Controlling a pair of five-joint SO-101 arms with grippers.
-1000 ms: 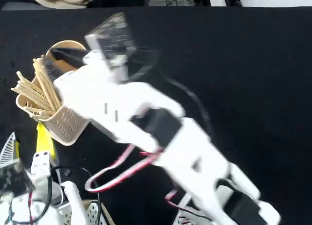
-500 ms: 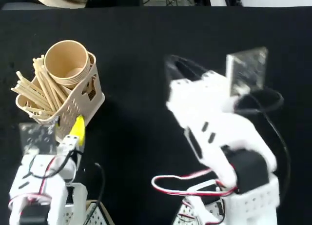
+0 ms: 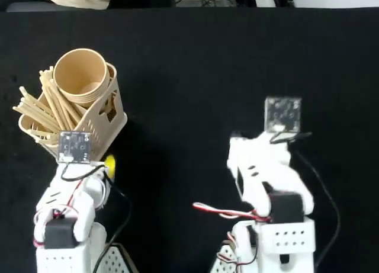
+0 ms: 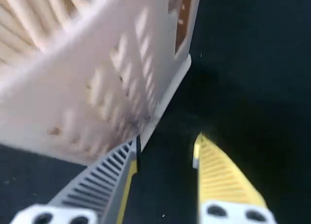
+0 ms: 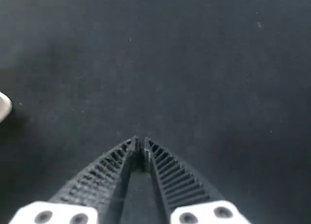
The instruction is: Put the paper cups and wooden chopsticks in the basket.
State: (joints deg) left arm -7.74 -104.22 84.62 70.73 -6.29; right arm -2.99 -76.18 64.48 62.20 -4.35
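the paper cups [image 3: 82,77] sit nested as a stack, mouth up, inside the pale slotted basket [image 3: 100,128], and the wooden chopsticks [image 3: 42,110] are bunched in the same basket just beside the cups, their ends fanning out over its rim away from the arms. the basket stands on the black surface [image 3: 237,60] at its left side in the high view, directly in front of the left arm [image 3: 68,202]. the left gripper [image 4: 165,146] hangs low at the basket's near corner with its fingers spread and nothing between them. the grey finger lies close against the basket's bottom edge, though contact cannot be told, and the yellow finger [image 3: 109,163] stands apart over bare surface. the right arm [image 3: 269,178] is folded back near its base, well apart from the basket. the right gripper [image 5: 139,148] points down at bare black surface, its dark ribbed fingers pressed together and holding nothing.
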